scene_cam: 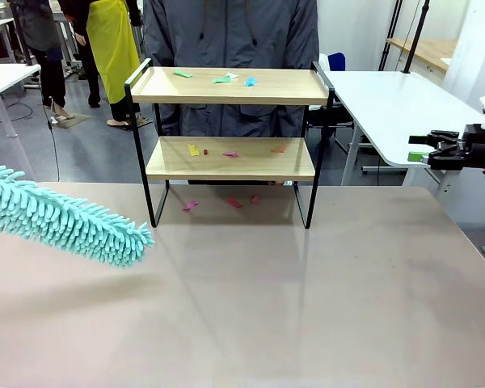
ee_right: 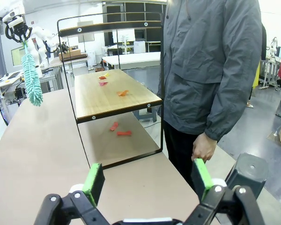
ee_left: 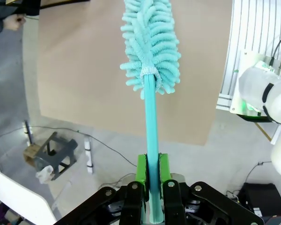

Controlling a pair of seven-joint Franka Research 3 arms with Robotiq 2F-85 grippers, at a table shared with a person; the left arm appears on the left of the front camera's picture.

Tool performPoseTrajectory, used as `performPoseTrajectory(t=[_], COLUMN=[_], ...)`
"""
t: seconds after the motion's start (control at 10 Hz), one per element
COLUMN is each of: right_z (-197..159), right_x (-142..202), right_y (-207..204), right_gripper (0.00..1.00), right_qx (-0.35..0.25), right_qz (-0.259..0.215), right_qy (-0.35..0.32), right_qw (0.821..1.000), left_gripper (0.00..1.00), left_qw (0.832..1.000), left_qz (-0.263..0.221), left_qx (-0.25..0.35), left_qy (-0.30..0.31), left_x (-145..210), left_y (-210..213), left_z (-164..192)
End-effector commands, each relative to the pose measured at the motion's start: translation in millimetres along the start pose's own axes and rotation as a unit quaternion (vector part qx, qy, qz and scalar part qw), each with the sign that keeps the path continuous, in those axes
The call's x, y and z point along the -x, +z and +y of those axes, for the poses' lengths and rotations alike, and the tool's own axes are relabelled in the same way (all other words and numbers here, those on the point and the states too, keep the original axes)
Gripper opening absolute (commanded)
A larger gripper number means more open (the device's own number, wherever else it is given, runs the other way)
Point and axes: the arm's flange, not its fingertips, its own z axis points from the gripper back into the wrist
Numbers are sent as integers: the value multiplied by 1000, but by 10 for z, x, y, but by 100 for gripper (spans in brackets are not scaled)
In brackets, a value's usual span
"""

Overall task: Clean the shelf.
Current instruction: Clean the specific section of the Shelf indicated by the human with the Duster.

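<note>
The small 2-tier shelf point(scene_cam: 295, 86) of light wooden boards in a thin black metal frame stands upright at the far middle of the beige table point(scene_cam: 307, 291). Its top board point(scene_cam: 202, 89) carries 4 small paper scraps point(scene_cam: 221, 80), 2 green, 1 white and 1 blue. The lower board point(scene_cam: 250, 168) carries 4 more bits point(scene_cam: 230, 153) (yellow, red, pink and orange). 3 pink and red pieces point(scene_cam: 234, 202) lie on the table under the shelf, between its legs.

A person in a grey jacket point(scene_cam: 226, 32) stands just behind the shelf.

The left gripper point(ee_left: 151, 173) is clamped on the turquoise handle of a fluffy turquoise microfibre duster point(scene_cam: 65, 217), whose head hangs left of the shelf, its tip near the front left leg. The right gripper point(ee_right: 148, 177) is spread wide with nothing between its green pads, well to the right of the shelf.
</note>
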Motion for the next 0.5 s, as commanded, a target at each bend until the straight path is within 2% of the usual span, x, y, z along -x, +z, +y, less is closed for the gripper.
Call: performPoseTrajectory(t=[0.0,0.4], right_z=[5,5], right_x=[-24,-24], right_y=[-16,-16], right_gripper=[100,100], right_qx=[-1,-1], right_qz=[-1,-1], right_qy=[2,2], right_qw=[1000,1000], left_gripper=[13,13], left_qw=[1000,1000], left_qz=[0,0], left_qx=[1,1], left_qy=[-6,-6], left_x=[6,6], left_y=[15,15], left_z=[-26,-26])
